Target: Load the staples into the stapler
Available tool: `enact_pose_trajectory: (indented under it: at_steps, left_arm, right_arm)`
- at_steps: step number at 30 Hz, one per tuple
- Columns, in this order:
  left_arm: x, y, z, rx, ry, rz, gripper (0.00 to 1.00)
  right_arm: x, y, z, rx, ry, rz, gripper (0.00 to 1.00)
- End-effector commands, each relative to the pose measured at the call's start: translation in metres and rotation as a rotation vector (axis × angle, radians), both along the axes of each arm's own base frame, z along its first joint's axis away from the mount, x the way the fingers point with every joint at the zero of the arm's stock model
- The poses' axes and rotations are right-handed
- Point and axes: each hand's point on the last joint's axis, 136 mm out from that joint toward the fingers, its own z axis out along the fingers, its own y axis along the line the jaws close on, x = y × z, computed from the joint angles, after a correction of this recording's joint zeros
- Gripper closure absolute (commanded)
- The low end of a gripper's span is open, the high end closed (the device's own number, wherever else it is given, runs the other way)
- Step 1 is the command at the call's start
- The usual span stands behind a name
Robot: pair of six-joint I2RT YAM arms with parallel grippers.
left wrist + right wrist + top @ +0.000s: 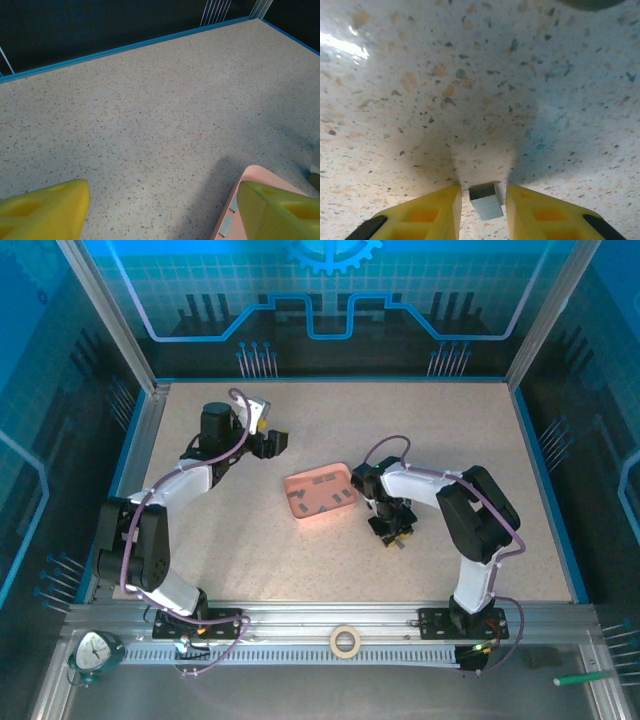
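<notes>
Right gripper (pixel 482 190) straddles 1 staple strip (pixel 486 207) on the table (pixel 470 75).
The strip lies centred between its 2 fingers, apparently end-on along the gap; slim gaps show, so the jaws are not yet pinching. Left gripper (pixel 162 200) hangs wide open, far-left of the tray (pixel 290 490) holding the other staples (pixel 322 481).
</notes>
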Motion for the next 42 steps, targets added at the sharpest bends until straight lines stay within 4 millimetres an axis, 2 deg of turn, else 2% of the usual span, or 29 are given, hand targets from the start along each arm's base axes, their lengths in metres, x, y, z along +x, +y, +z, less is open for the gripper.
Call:
enact_pose_trajectory:
  at_steps: [1,8,15,20,23,27,38,42]
  left_arm:
    - [-0.009,-0.008,0.011,-0.017,-0.010,-0.039,0.21]
    - [-0.012,-0.010,0.011,-0.009,-0.009,-0.048,0.22]
    - [-0.014,-0.011,0.009,-0.005,-0.003,-0.054,0.22]
    - [-0.015,-0.012,0.007,-0.006,-0.001,-0.056,0.22]
    - [-0.015,-0.012,0.006,-0.007,-0.001,-0.056,0.22]
    - [-0.016,-0.013,0.005,-0.009,-0.001,-0.058,0.22]
    - [-0.018,-0.012,0.005,-0.013,-0.008,-0.054,0.22]
    - [-0.020,-0.012,0.006,-0.015,-0.011,-0.053,0.22]
  right_arm:
    - [-0.005,-0.007,-0.009,-0.022,0.029,-0.016,0.70]
    - [-0.008,-0.009,-0.014,-0.019,0.044,-0.033,0.76]
    - [-0.015,-0.011,-0.010,-0.010,0.039,-0.073,0.81]
    - [-0.017,-0.013,-0.003,0.007,0.008,-0.153,0.80]
    - [-0.019,-0.012,0.000,0.020,-0.006,-0.199,0.73]
    - [-0.021,-0.011,0.005,0.029,-0.024,-0.239,0.68]
    - [-0.019,-0.005,-0.005,0.068,-0.024,-0.287,0.72]
    - [-0.019,-0.004,-0.007,0.070,-0.016,-0.291,0.77]
